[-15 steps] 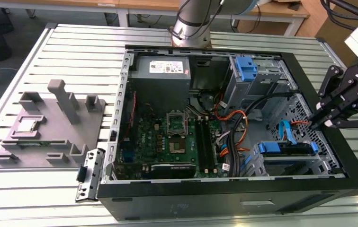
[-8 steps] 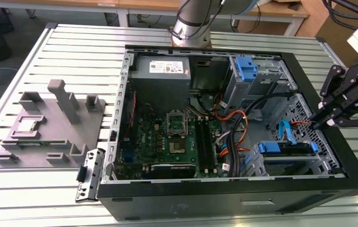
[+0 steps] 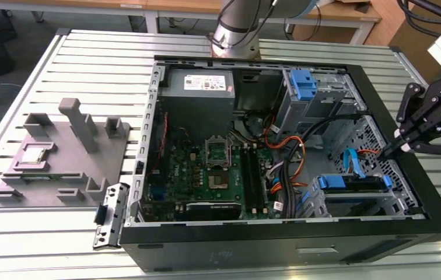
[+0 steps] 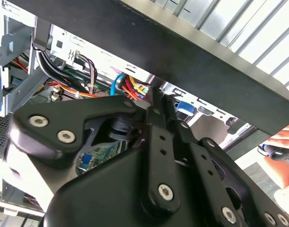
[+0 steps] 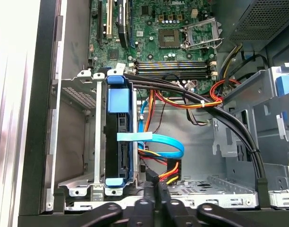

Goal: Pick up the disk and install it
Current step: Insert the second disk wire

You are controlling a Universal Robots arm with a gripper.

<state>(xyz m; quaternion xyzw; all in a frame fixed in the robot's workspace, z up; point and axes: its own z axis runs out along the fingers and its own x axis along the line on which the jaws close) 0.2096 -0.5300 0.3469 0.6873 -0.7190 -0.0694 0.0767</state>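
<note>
**Drive seated in its bay, claw slightly open above the case edge**

Slatted aluminium tabletop point(image 3: 88, 64) runs under everything in the exterior view, with wooden desks along the top edge of the frame. An open black computer case point(image 3: 283, 245) lies on its side across the middle and right of that picture, its green motherboard point(image 3: 205, 169) in the centre, the grey power supply point(image 3: 205, 83) at the upper middle and a blue-latched cage point(image 3: 302, 87) at the upper right. On the left of the frame sits a grey fixture block point(image 3: 65, 157) with upright posts, well apart from the case.

The disk point(image 3: 350, 182) sits in the lower right of the case in the exterior view, slotted into a metal bay with its blue bracket showing along the edge; in the first wrist view it point(image 5: 120, 137) stands left of centre, held between the bay's rails, with a light-blue flat cable point(image 5: 156, 142) curving off just beside it and orange and black wires crossing above.

The gripper point(image 3: 395, 150) hangs at the right edge of the exterior view, over the case's right wall, fingertips slightly apart and holding nothing. In the first wrist view its slightly open tips point(image 5: 156, 196) lie at the bottom centre, near the disk's end but not touching it. In the second wrist view the black finger links point(image 4: 158, 142) fill the lower frame, with the case wall across the top.
</note>
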